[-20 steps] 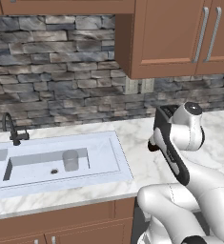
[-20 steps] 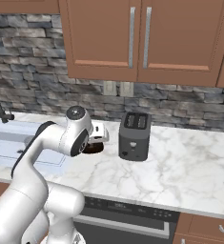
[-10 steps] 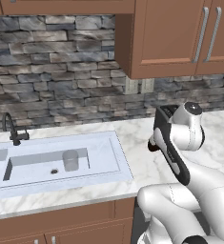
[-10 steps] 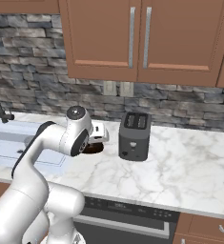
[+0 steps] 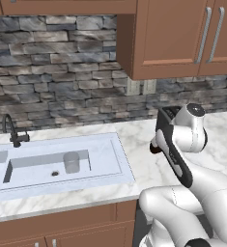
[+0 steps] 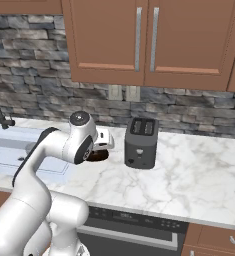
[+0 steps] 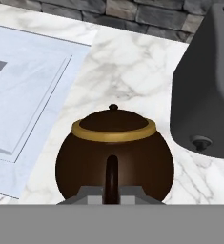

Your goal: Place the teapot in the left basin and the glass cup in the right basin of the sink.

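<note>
Fingers (image 7: 111, 196) are closed on the handle of the teapot (image 7: 114, 151), which sits on the tabletop (image 7: 132, 71) beside the toaster (image 7: 206, 90); lift straight up, keeping it level, before swinging toward the left basin.

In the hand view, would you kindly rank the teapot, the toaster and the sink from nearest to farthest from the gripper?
1. The teapot, directly at the gripper, its handle between the fingertips.
2. The toaster, on the counter to the right beyond the teapot.
3. The sink, off to the left.
</note>
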You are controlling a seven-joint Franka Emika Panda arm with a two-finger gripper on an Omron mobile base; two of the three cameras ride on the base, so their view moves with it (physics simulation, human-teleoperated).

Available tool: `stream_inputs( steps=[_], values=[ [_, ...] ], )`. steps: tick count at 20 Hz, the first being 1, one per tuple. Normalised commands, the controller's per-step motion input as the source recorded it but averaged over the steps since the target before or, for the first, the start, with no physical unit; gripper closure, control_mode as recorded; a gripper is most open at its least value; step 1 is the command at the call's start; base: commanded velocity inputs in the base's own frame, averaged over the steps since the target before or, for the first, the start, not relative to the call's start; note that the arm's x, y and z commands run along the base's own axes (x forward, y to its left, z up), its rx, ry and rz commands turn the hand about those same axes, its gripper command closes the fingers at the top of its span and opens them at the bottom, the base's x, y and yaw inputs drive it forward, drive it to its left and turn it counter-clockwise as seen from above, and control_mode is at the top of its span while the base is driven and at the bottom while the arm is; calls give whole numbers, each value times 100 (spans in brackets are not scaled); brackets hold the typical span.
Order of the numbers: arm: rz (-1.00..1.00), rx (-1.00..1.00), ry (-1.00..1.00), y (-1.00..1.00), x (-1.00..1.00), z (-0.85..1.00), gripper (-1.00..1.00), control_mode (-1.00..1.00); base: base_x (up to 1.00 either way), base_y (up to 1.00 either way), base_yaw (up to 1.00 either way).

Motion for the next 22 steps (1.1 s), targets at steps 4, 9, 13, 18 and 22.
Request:
stream_inputs(
  steps=[4,9,13,18,22],
  values=[
    [0,0,0,0,0,0,100,-100,0,0,0],
    [0,0,0,0,0,0,100,100,0,0,0],
    [0,0,0,0,0,0,100,100,0,0,0],
    [0,0,0,0,0,0,100,100,-5,0,0],
    [0,0,0,0,0,0,100,100,-38,1,0]
  ],
)
